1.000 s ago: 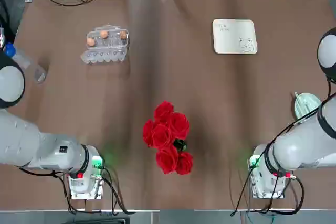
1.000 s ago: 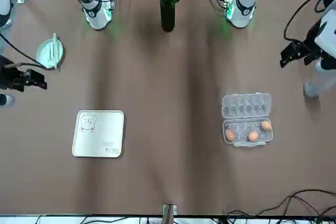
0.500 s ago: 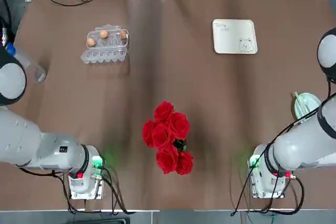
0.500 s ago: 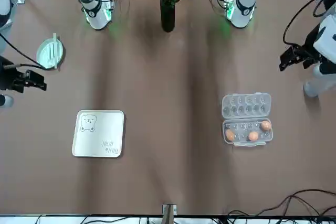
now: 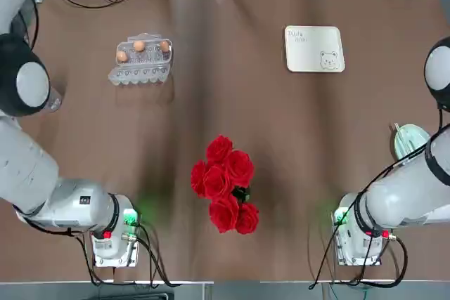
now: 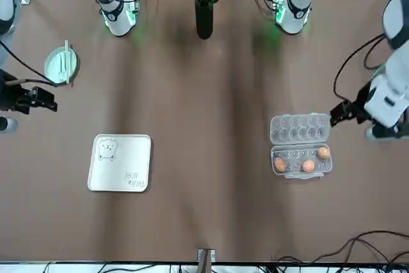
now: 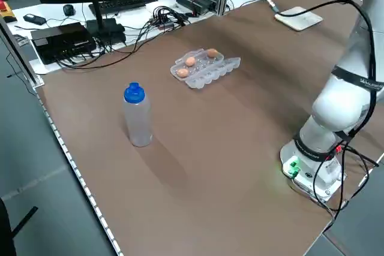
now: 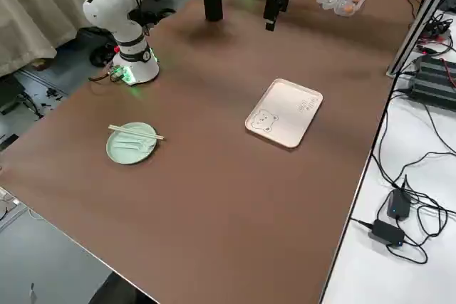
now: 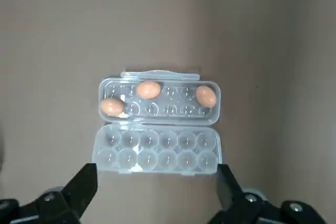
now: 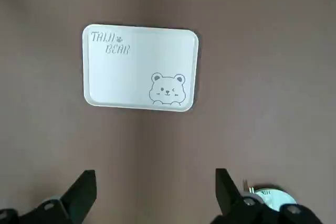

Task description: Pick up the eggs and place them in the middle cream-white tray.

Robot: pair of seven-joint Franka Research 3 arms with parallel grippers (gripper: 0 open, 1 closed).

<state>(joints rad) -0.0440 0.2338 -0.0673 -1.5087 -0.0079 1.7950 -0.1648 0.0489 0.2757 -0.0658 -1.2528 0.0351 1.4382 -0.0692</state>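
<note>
Three eggs (image 9: 148, 89) sit in the clear carton (image 9: 157, 139), far from the cream tray (image 5: 314, 48). My left claw (image 9: 156, 187) hangs wide above the carton, holding nothing. Next I must go down onto one egg. My right claw (image 10: 155, 190), wide too, sees the tray and the edge of the green plate.

- Three eggs (image 9: 148, 89), all in one half of the egg box.
- One clear egg box (image 9: 157, 121), open, near the far left corner of the table (image 5: 232, 103).
- One cream-white tray (image 5: 314, 48) with a bear on it, near the far right corner.
- One green plate (image 8: 132, 143) by the right edge, with two sticks (image 8: 135, 132) lying on it.
- One bottle (image 7: 138, 115) with a blue cap, by the left edge.
- One dark vase (image 6: 204, 16) near the near edge.
- One bunch of red roses (image 5: 226, 184); I count about six.
- Two robot arms.
</note>
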